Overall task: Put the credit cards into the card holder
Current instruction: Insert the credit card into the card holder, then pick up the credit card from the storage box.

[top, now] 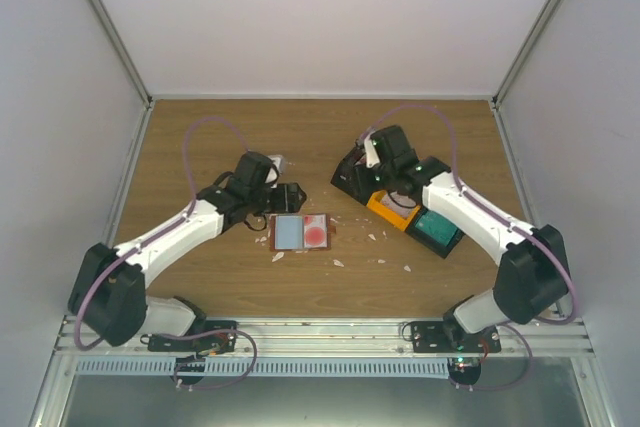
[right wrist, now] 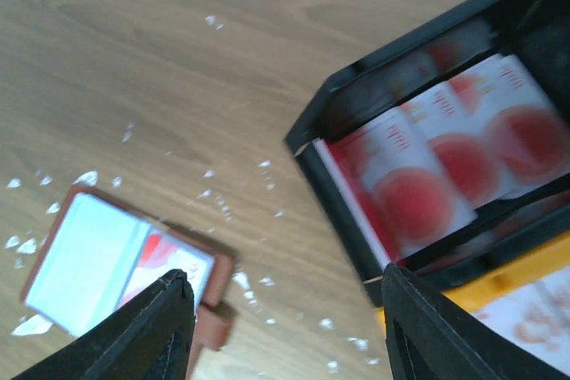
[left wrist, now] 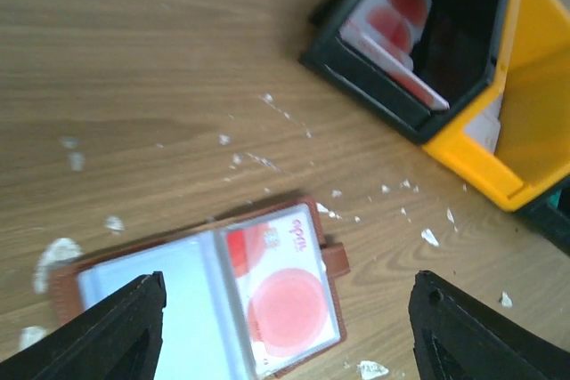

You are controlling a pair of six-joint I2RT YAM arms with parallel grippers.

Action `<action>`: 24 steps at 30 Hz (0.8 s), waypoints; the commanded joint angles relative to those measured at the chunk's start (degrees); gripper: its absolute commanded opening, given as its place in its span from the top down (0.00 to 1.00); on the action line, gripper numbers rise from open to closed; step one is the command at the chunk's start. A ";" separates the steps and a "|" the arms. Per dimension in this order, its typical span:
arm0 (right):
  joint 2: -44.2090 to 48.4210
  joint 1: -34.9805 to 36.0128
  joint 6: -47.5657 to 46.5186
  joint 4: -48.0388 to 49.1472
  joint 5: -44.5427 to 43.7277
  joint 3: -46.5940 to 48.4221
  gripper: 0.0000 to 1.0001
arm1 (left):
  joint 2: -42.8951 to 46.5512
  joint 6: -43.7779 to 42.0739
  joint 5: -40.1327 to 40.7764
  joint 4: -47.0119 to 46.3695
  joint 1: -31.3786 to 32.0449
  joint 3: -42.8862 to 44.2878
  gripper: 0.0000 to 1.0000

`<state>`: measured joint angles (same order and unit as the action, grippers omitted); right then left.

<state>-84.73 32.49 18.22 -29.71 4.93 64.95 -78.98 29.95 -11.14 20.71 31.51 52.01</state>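
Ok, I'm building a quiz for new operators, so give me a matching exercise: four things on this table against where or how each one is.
Things:
1 card holder
2 black bin
3 orange bin
4 white scraps

States:
A scattered over the wood
B lying open, a card in one pocket
C holding several red-and-white cards
D right beside the black bin

Pairs: 1-B, 2-C, 3-D, 4-A

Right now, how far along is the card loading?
Done: one red-and-white card sits in the right pocket of the open card holder. In hand: nothing; the left gripper and right gripper are both open and empty. Left: several credit cards in the black bin, plus pale cards in the orange bin.
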 commanded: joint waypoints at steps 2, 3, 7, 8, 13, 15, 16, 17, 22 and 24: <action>-4.27 -4.25 -9.42 -6.27 -1.36 6.21 0.41 | 6.63 3.02 3.42 -3.88 -4.22 -4.22 0.23; -5.88 -4.57 -10.49 -6.56 -0.80 7.46 0.41 | 7.47 3.35 2.63 -4.30 -5.18 -4.97 0.23; -12.34 -5.08 -13.73 -6.75 -0.23 11.88 0.41 | 8.11 3.65 -1.82 -4.98 -8.70 -6.92 0.22; -14.04 -5.17 -14.19 -6.57 -0.08 12.89 0.41 | 7.85 3.69 -2.72 -5.07 -9.32 -7.34 0.22; -21.57 -5.35 -16.27 -8.20 0.95 18.49 0.41 | 6.46 3.88 -5.94 -5.81 -11.13 -8.78 0.22; -23.68 -5.41 -16.95 -8.27 1.40 19.98 0.40 | 6.03 3.88 -6.66 -6.04 -11.56 -9.05 0.22; -24.80 -5.42 -17.24 -8.52 1.48 20.65 0.40 | 5.83 3.93 -6.90 -6.15 -11.74 -9.18 0.22; -25.92 -5.42 -17.44 -8.84 1.65 21.50 0.40 | 5.63 3.88 -7.13 -6.32 -11.89 -9.32 0.22; -30.41 -5.39 -17.95 -10.46 2.52 24.01 0.40 | 4.53 3.54 -7.68 -6.24 -12.27 -9.38 0.22; -31.09 -5.42 -17.99 -10.85 4.24 24.17 0.41 | 4.33 3.26 -7.78 -6.14 -12.42 -9.38 0.22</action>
<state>-113.97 27.57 1.67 -38.22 6.76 87.61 -73.93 33.63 -17.72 17.23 19.70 43.13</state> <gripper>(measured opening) 0.597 0.783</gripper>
